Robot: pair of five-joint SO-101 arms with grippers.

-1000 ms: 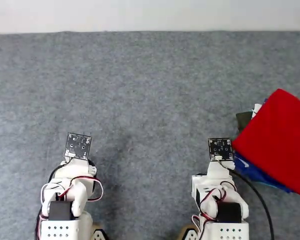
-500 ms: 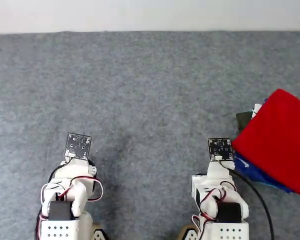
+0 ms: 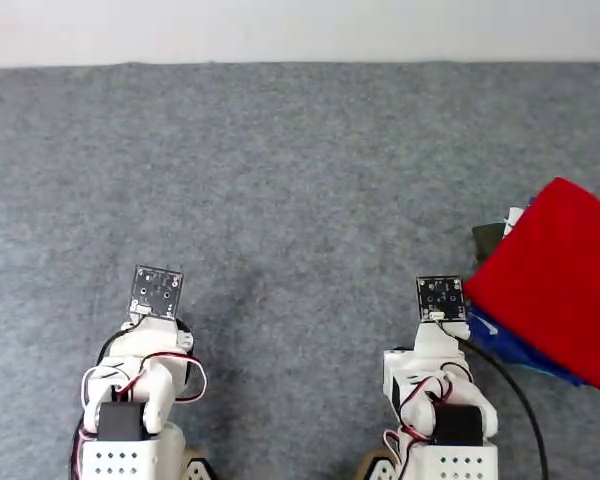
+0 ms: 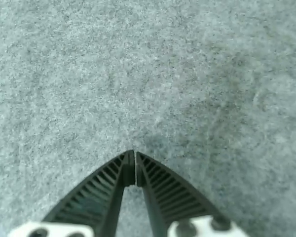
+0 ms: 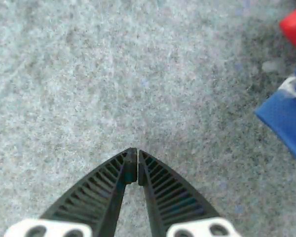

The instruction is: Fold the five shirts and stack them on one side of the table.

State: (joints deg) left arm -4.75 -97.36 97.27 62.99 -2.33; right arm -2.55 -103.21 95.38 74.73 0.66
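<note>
Left claw [image 4: 134, 157] is closed, its two black ribbed fingers [image 4: 108, 182] meeting tip to tip with nothing between them, aimed down at bare grey mat [image 4: 148, 74]. The right claw [image 5: 137, 154] is the same: tips together, empty, aimed at the mat. Whether either tip touches the mat is hard to tell from the wrist views. A faint shadow lies just beyond each tip.

From above, both arms sit folded back at the near edge of the mat, side by side and well apart. The left arm [image 3: 140, 385] is tucked over its base, with a small dark board [image 3: 157, 292] (square, facing up) at its far end. The right arm [image 3: 435, 385] mirrors that pose, and a black cable [image 3: 515, 395] curves past its base toward the near edge.

A folded red shirt [image 3: 555, 285] lies at the right side of the mat, close to the right arm, on top of others and turned at an angle to the mat's edges. A blue shirt [image 3: 510, 345] sticks out under its near edge. A dark corner [image 3: 485, 240] and a white scrap [image 3: 515, 215] show under its far-left corner. In the right wrist view the blue shirt's edge lies near the claw but apart from it, with a red corner beyond.
</note>
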